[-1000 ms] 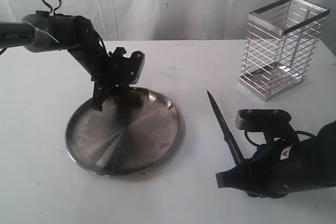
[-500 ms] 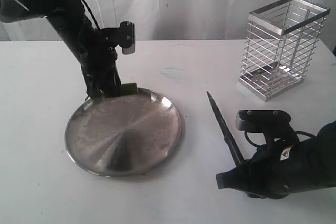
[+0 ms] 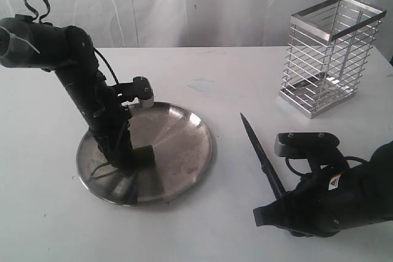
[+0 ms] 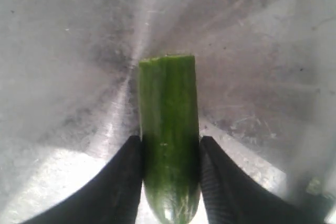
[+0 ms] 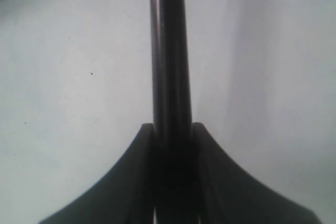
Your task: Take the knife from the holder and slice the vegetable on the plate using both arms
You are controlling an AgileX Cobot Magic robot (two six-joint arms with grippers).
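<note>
The vegetable (image 3: 145, 155), a short dark green piece with one cut end, is low over the left half of the steel plate (image 3: 196, 145). My left gripper (image 3: 130, 156) is shut on it. In the left wrist view both black fingers (image 4: 123, 182) press the sides of the vegetable (image 4: 168, 108) just above the plate (image 4: 68, 51). My right gripper (image 3: 281, 200) is shut on the handle of the knife (image 3: 258, 148), right of the plate, with the dark blade pointing away over the table. The right wrist view shows the knife (image 5: 170, 51) clamped between the jaws of the right gripper (image 5: 173, 127).
The chrome wire holder (image 3: 331, 53) stands at the back right. A white cloth hangs behind the white table (image 3: 215, 72). The left arm's elbow (image 3: 37, 41) rises above the plate's left side.
My left arm has carried the vegetable from the plate's far rim down toward its front left. The right gripper and knife have barely shifted.
</note>
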